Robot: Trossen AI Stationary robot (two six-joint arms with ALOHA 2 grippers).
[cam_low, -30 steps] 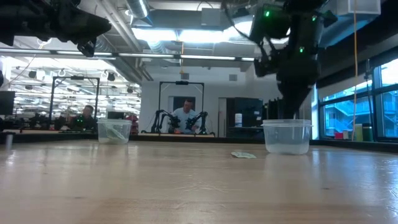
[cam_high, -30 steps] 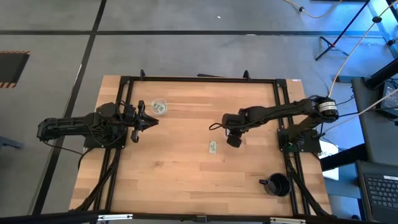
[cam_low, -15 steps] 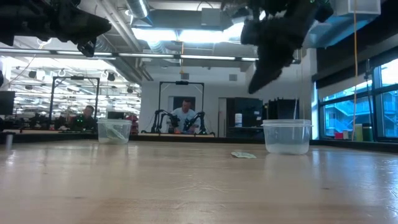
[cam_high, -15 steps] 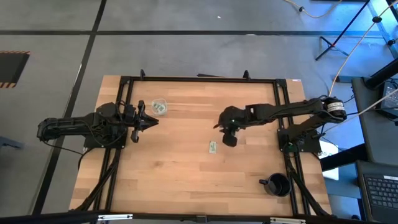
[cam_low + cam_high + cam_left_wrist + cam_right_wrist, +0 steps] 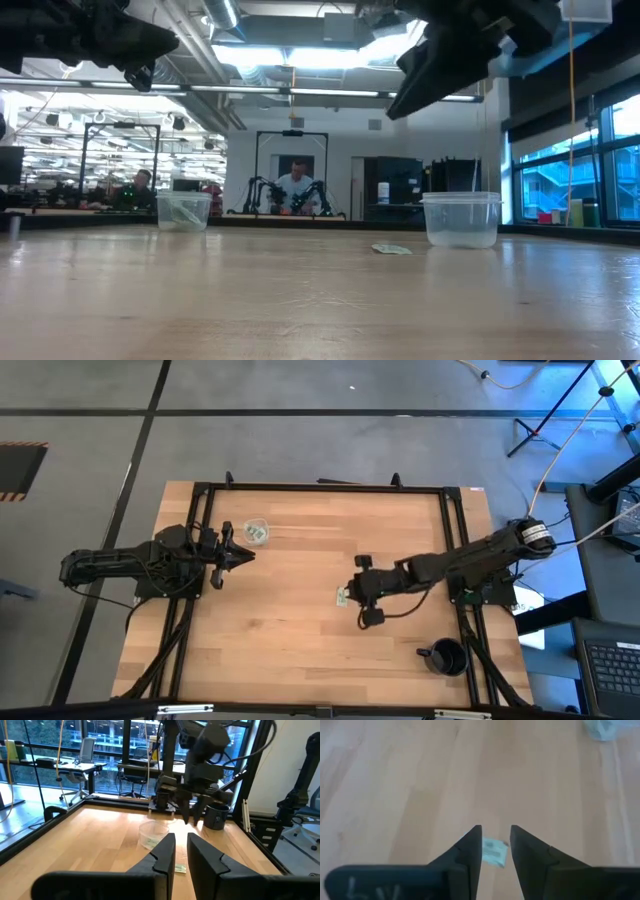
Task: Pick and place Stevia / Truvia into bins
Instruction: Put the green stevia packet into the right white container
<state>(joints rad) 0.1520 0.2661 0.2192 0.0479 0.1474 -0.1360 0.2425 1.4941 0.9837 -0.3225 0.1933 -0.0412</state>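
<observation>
Small green-and-white Stevia packet (image 5: 494, 852) (flat on wood), right gripper (image 5: 495, 845) above

The pale wooden plank worktop (image 5: 290, 630), framed by a black metal rail, carries few things. A small round clear plastic cup (image 5: 256, 532) with green-and-white packets inside stands near the far left corner. A second clear cup (image 5: 461, 219) shows in the low view, standing on the wood. One small flat green-and-white paper packet (image 5: 341, 596) lies flat near the middle. A black mug with a handle (image 5: 446, 657) stands at the near right corner.
</observation>
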